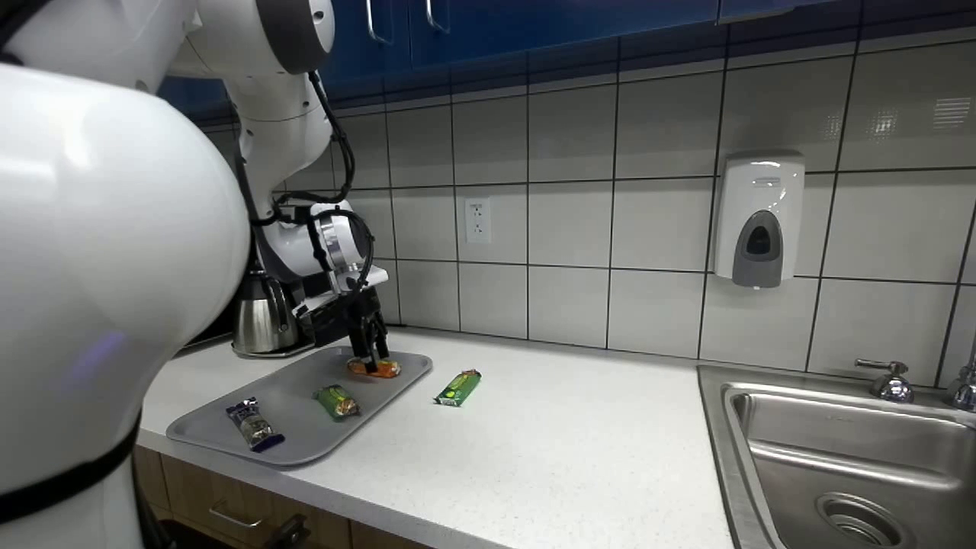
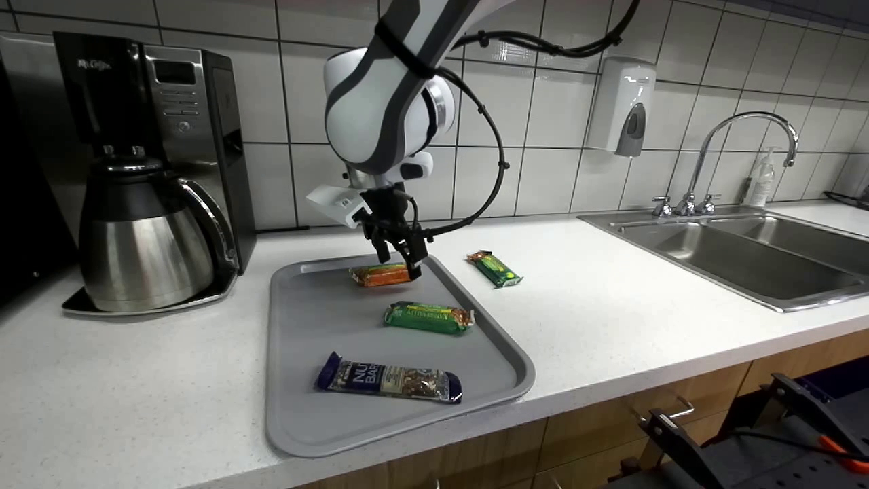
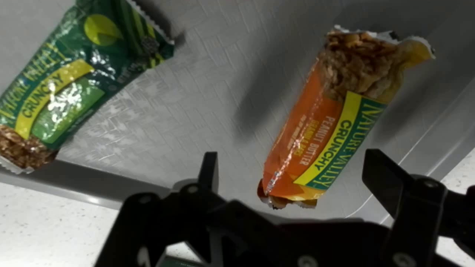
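A: How does the gripper (image 3: 291,159) stand?

B: Spread wide. In the wrist view its fingers (image 3: 386,178) flank the orange peanut butter bar (image 3: 323,126), and bare tray (image 3: 207,122) shows between bar and finger on both sides.

A: Does the bar lie straight?

B: It slants, top end toward one o'clock, on the grey tray. In both exterior views it sits near the tray's wallward end.

A: What is around it?

B: Counting from the gripper in an exterior view: a green-wrapped bar (image 2: 429,318) on the tray at five o'clock, and farther out, at six, a nut bar (image 2: 390,380) in dark blue.

A: And off the tray?

B: At three o'clock another green bar (image 2: 494,269) rests on the white counter (image 2: 563,305), near the tray's rim, with the steel sink (image 2: 740,258) well beyond it. A soap dispenser (image 2: 621,105) hangs on the tiled wall (image 2: 560,112) at two.

A: The opposite side?

B: At nine o'clock, a steel carafe (image 2: 146,244) seated in the coffee maker (image 2: 197,136), its handle turned toward the tray.
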Controlling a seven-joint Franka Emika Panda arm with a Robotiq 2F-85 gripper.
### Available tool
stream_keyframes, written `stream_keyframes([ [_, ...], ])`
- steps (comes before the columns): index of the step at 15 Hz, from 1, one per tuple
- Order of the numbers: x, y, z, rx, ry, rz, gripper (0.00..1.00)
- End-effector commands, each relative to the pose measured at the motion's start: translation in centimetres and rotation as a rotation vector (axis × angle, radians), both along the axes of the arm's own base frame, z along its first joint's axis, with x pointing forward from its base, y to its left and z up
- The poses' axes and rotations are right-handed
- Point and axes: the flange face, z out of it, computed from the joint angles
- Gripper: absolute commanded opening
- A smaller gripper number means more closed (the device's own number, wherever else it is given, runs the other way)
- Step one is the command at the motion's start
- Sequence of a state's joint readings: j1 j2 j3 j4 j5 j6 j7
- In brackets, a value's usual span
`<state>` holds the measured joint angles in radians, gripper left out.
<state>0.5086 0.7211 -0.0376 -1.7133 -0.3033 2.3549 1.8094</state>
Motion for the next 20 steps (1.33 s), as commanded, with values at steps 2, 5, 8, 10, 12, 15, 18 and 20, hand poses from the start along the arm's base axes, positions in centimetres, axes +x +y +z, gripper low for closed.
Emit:
stream_keyframes([
  [2, 0.5, 0.8, -0.1, -0.007, 0.015, -0.039, 1.00],
  [5, 0.7, 0.9, -0.6, -0.011, 0.022, -0.037, 0.81],
  [8, 0.7, 1.0, -0.9, -0.011, 0.025, -0.035, 0.58],
  [10, 0.8, 1.0, -1.0, -0.009, 0.024, -0.037, 0.42],
  [12, 1.0, 1.0, -0.9, -0.008, 0.020, -0.037, 0.27],
  [15, 1.2, 1.0, -0.4, -0.005, 0.009, -0.039, 0.18],
  [18, 1.4, 0.9, 0.3, 0.000, -0.004, -0.042, 0.18],
  [20, 1.6, 0.7, 0.8, 0.005, -0.017, -0.050, 0.18],
])
